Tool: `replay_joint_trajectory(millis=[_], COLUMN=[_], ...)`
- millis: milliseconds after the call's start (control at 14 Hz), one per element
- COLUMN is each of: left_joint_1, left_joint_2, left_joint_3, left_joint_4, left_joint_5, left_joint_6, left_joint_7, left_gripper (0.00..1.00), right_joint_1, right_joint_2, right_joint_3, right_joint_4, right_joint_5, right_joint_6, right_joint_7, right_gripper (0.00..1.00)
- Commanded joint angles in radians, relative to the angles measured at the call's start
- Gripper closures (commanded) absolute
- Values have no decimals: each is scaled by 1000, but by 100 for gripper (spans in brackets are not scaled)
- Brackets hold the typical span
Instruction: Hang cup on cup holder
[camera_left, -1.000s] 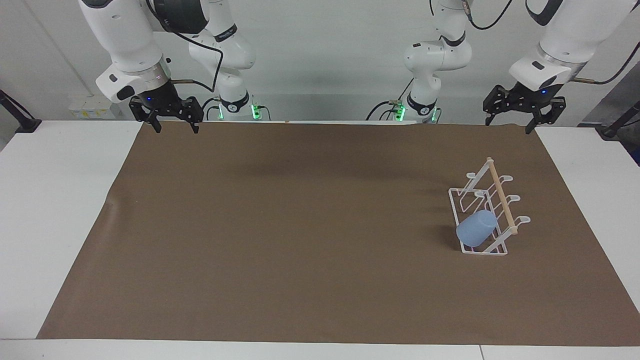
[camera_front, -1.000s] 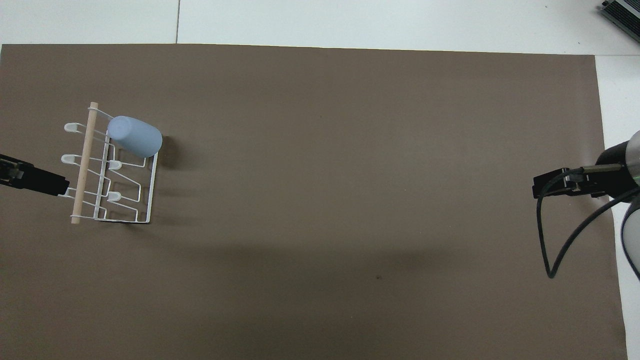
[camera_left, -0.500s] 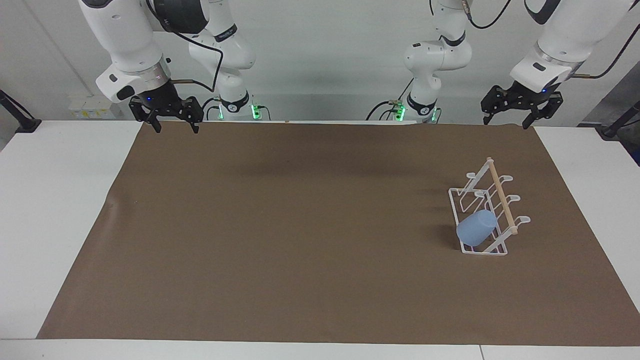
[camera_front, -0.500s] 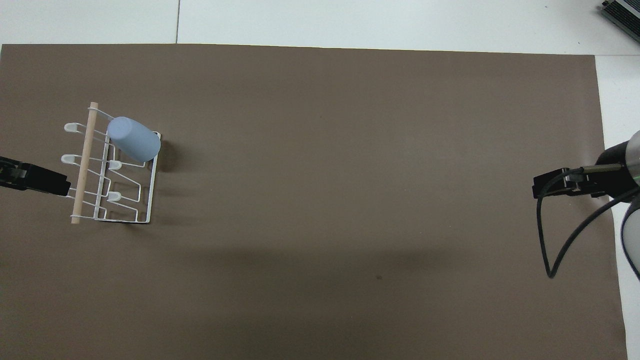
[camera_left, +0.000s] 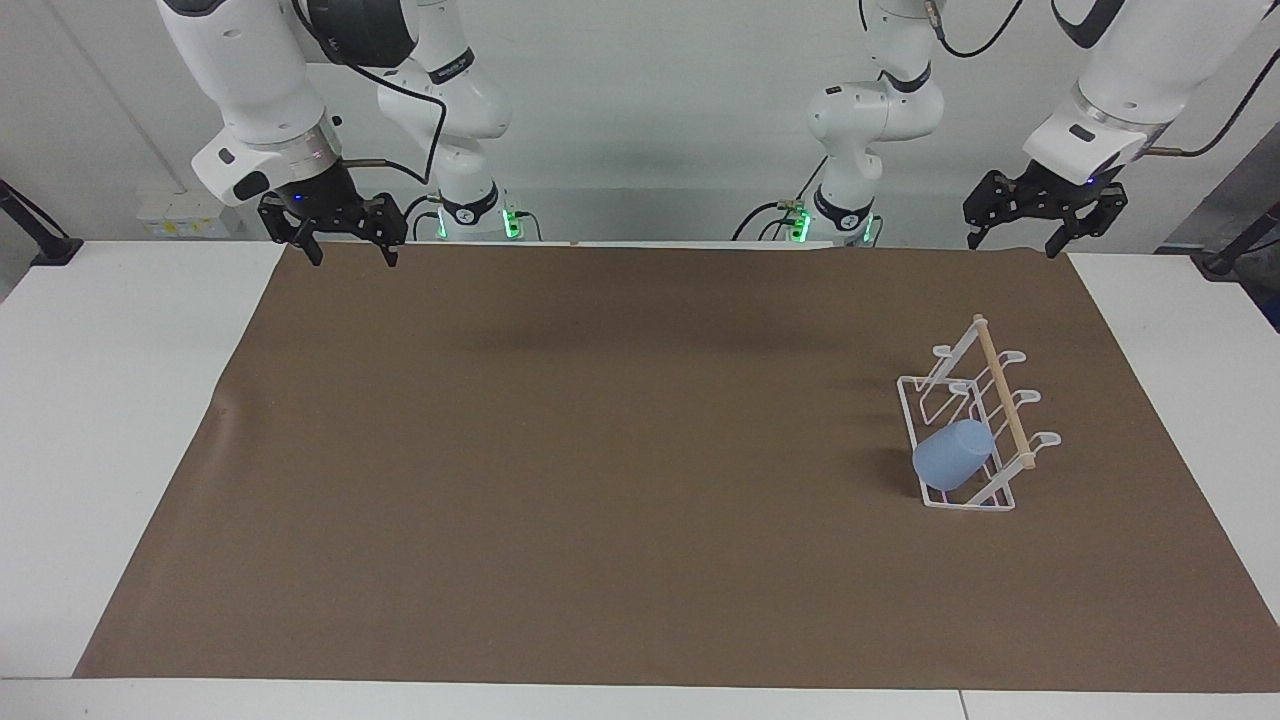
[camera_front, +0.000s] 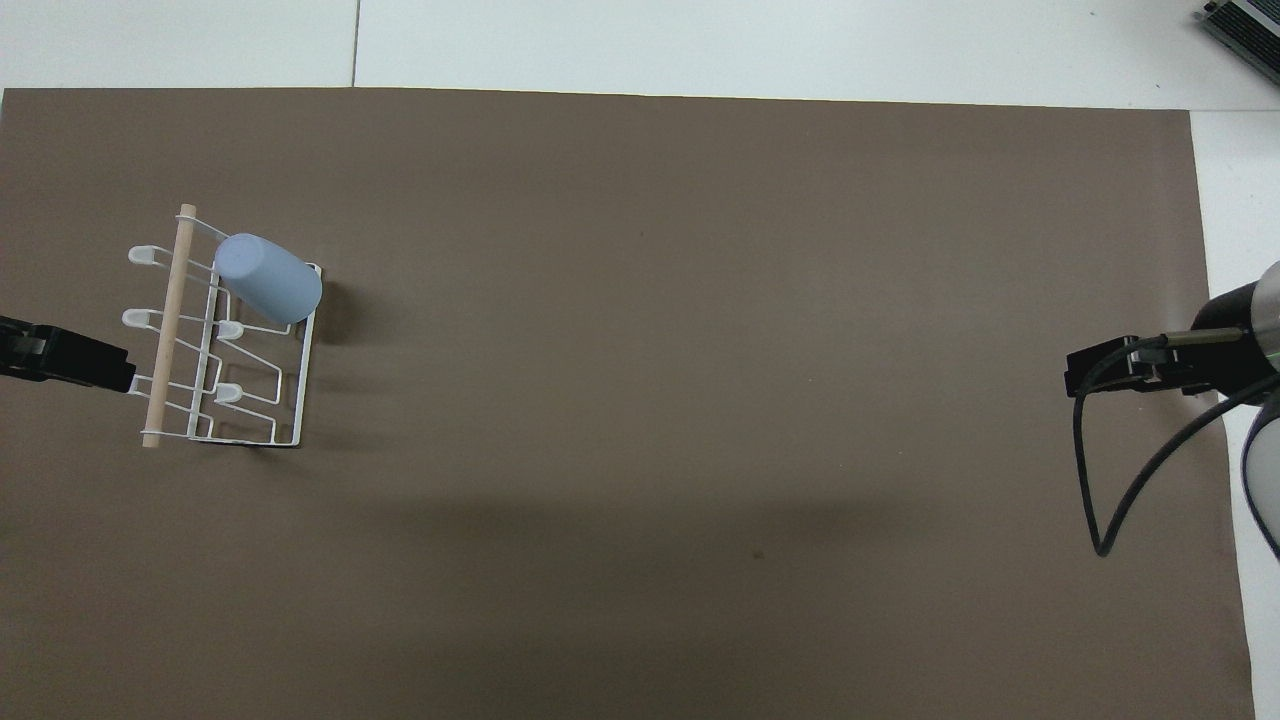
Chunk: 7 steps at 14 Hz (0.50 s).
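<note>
While the cup (camera_left: 951, 455) hangs on the cup holder (camera_left: 1003, 398), the left end effector (camera_left: 1012, 240) and the right end effector (camera_left: 351, 250) wait open, holding nothing.

A white table (camera_left: 120, 400) carries a brown mat (camera_left: 600, 450) bearing the cup holder (camera_left: 965, 500).

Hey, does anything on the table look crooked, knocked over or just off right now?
Nothing stands out. The cup sits slanted over a prong of the cup holder, which stands square on its base. The left gripper and right gripper are open and apart from it.
</note>
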Motion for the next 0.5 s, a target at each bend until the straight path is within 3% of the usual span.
replay_joint_trajectory(millis=[0, 429], left_joint_1=[-5, -14], left_joint_2=[-20, -20], left_joint_3=[5, 2], left_joint_4=[-15, -10], left_joint_5=[-12, -9], left_joint_6=[-6, -9], left_joint_7=[-14, -85], left_gripper=[0, 0], right_joint_1=[-8, -8], right_joint_2=[-21, -21], right_joint_3=[1, 1], right_joint_4=[-17, -17], right_joint_5=[1, 1], right_joint_6=[-4, -4], right_joint_7=[-17, -17], right_gripper=[0, 0])
